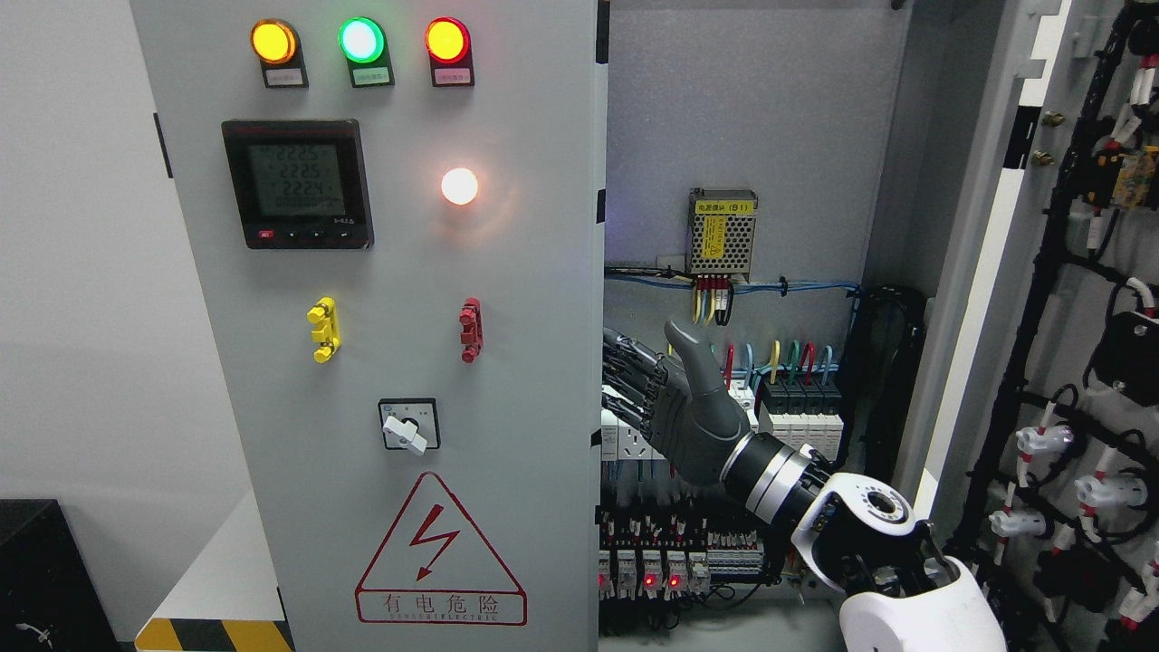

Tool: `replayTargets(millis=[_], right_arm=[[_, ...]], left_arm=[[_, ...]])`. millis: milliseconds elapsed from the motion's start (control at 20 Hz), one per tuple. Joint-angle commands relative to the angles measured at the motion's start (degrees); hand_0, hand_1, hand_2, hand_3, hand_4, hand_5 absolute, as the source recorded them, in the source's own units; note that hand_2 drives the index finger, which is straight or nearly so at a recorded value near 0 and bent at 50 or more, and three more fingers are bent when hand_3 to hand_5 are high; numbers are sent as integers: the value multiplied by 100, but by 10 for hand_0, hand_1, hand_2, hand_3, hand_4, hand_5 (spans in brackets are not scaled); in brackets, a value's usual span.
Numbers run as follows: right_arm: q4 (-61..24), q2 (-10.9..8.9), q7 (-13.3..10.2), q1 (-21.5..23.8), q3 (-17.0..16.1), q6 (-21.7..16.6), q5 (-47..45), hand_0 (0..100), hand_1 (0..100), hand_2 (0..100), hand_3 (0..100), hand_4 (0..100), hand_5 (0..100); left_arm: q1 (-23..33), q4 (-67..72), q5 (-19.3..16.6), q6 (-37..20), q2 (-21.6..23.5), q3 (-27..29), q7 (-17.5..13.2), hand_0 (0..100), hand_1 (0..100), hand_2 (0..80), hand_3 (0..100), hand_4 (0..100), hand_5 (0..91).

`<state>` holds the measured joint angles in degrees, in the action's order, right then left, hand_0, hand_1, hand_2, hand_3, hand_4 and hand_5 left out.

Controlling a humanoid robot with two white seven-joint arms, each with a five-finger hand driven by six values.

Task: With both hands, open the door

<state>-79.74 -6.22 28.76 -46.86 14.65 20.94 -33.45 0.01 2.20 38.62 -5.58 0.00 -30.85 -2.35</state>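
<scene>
The grey cabinet's left door (507, 299) carries three lamps, a meter and a switch, and stands slightly ajar. The right door (996, 272) is swung wide open to the right, showing its wired inner side. My right hand (625, 389) comes in from the lower right and sits at the left door's free edge. Its fingers (629, 376) hook behind that edge with their tips hidden by the door, and the thumb points up, off the door. My left arm is out of view.
Inside the cabinet are a power supply (722, 233), rows of breakers (797, 407) and coloured wires right behind my hand. Cable bundles and connectors (1041, 444) hang on the open right door. A black box (45, 570) stands at the lower left.
</scene>
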Motion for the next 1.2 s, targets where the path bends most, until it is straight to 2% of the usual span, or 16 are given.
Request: replayTargets(millis=[0,150,751,1002,1152], right_arm=[[20,-2,42,-16,-6,7,-4,0,0,0,0,0,0],[20,-2,174,-16,-6,16,14,0,0,0,0,0,0],[-103,-2,200,-8,-6,77,-4,0,0,0,0,0,0],[-506,-19,200,63,38,77,-38,0,0,0,0,0,0],[-761,-81,200,255,90,77,-170,0,0,0,0,0,0]], left_arm=[[192,-1,5,-5,-176,0,-2,0,0,0,0,0,0],[192,-9,5,-5,-185,0,-2,0,0,0,0,0,0],[192,-9,5,-5,-193,0,-2,0,0,0,0,0,0],[192,-9,5,-5,-202,0,-2,0,0,0,0,0,0],[192,-9,-3,-5,-211,0,-2,0,0,0,0,0,0]])
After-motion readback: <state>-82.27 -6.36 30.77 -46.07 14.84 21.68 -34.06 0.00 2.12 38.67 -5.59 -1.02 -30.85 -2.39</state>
